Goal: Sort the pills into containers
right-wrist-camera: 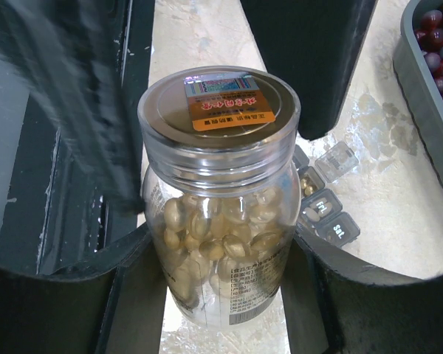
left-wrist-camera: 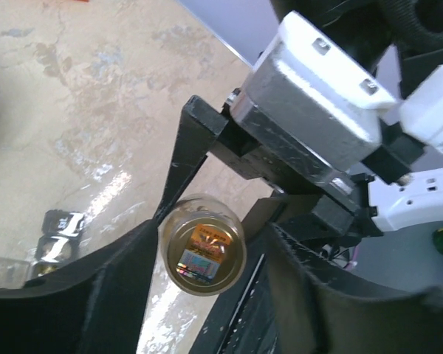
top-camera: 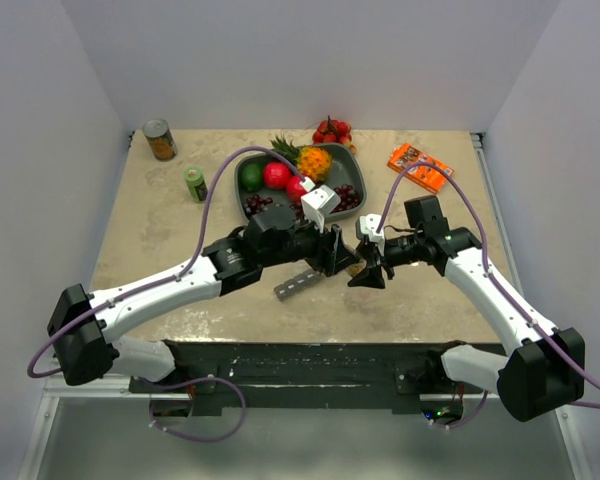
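Observation:
A clear bottle of golden pills [right-wrist-camera: 218,243] with a clear lid and orange label [right-wrist-camera: 219,99] is held tilted in my right gripper [right-wrist-camera: 218,295], which is shut on its body. In the top view my right gripper [top-camera: 368,275] meets my left gripper [top-camera: 342,262] at the table's middle. My left gripper [left-wrist-camera: 214,251] is open, its fingers [left-wrist-camera: 74,302] on either side of the lid [left-wrist-camera: 205,254], one finger close against it. The dark-grey containers strip [top-camera: 300,284] lies to the left of the bottle, some lids flipped open, with pills inside [right-wrist-camera: 328,206]. The strip also shows in the left wrist view [left-wrist-camera: 52,243].
A grey fruit tray [top-camera: 352,160] with grapes and fruit sits behind the grippers, and its wall shows in the right wrist view [right-wrist-camera: 421,88]. A tin can [top-camera: 160,139] and a green bottle [top-camera: 195,183] stand at the back left. An orange packet [top-camera: 420,166] lies at the back right.

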Motion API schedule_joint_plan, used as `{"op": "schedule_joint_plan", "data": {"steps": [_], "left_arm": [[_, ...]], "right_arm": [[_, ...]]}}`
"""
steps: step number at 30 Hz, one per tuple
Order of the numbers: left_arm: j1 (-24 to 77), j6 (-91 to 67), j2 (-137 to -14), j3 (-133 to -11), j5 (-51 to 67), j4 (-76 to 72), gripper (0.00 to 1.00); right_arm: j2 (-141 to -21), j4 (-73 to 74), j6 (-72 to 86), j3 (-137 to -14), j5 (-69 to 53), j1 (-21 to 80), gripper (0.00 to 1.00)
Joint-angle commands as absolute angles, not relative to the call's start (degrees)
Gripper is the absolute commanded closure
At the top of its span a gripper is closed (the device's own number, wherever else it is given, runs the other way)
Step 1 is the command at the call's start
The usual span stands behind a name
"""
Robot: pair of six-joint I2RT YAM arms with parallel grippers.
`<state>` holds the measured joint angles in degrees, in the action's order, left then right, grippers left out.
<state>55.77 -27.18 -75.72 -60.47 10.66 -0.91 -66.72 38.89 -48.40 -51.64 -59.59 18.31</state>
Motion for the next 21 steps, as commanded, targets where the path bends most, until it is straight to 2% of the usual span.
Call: {"op": "schedule_joint_plan", "data": {"steps": [1, 3, 4, 6, 7, 10, 12, 15, 21], "left_arm": [[56.25, -23.74, -77.6, -64.6, 7.65, 5.62, 0.42], [56.25, -22.86, -77.96, -64.95, 8.08, 6.59, 0.52], [56.25, -22.5, -78.13, -65.04, 8.35, 6.94, 0.62], [56.25, -20.76, -78.31, -65.3, 9.4, 7.64, 0.69], [56.25, -19.87, -78.4, -65.39, 9.84, 7.99, 0.8], [56.25, -13.64, -78.22, -65.48, 12.21, 9.31, 0.97], [56.25, -6.9, -77.87, -64.95, 14.49, 10.45, 1.0], [56.25, -0.55, -76.99, -63.55, 17.3, 11.16, 1.0], [56.16, -3.06, -75.59, -62.84, 16.71, 8.36, 1.0]], "right_arm": [[-66.18, 37.27, -47.72, -53.35, -61.61, 18.1, 1.0], [-66.09, 37.27, -47.64, -53.35, -61.52, 18.11, 1.0], [-66.09, 37.27, -47.72, -53.35, -61.52, 18.02, 1.0], [-66.18, 37.27, -47.72, -53.26, -61.52, 18.02, 1.0], [-66.18, 37.35, -47.72, -53.26, -61.52, 18.1, 1.0], [-66.18, 37.27, -47.64, -53.26, -61.61, 18.1, 1.0], [-66.09, 37.27, -47.64, -53.26, -61.7, 18.1, 1.0], [-66.09, 37.27, -47.64, -53.26, -61.79, 18.02, 1.0], [-66.27, 37.27, -47.64, -53.09, -61.96, 18.1, 1.0]]}}
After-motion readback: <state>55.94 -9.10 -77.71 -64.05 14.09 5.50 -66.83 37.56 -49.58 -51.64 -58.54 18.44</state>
